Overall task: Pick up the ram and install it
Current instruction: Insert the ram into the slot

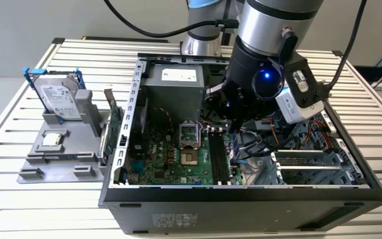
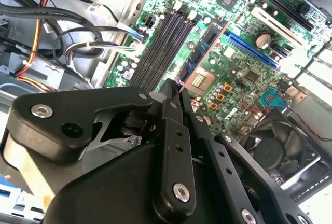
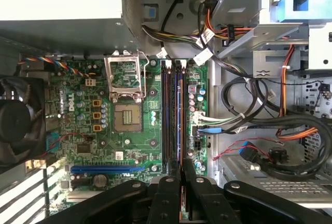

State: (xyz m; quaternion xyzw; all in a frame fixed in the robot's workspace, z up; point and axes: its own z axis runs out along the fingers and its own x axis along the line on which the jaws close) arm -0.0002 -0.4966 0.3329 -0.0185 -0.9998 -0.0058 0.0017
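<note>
White slatted metal table (image 1: 32, 199) carries the open black computer case (image 1: 244, 199), and inside it we see the green motherboard (image 3: 135, 146) with four long black memory slots (image 3: 171, 115) lying side by side.

Our black two-fingered gripper (image 2: 179, 97) hangs low over these slots. It is clamped on the ram (image 2: 199, 53), a long narrow dark-blue stick with an orange edge and black chips, which stands on its edge. In the second wrist view the stick reaches from the fingertips along the slots. We cannot tell if it already touches a slot.

We judge that the main risk is a bad alignment: if the stick is a little tilted or sits between two slots, pressing can bend it or damage the slot. The bundle of black and orange cables (image 3: 270, 110) lies just beside the slots and could catch the fingers.

We count one ram, one gripper, four slots, one silver hard drive in a blue frame (image 1: 58, 97) on the grey holder (image 1: 51, 164) near the case, and one black fan (image 3: 15, 125).
</note>
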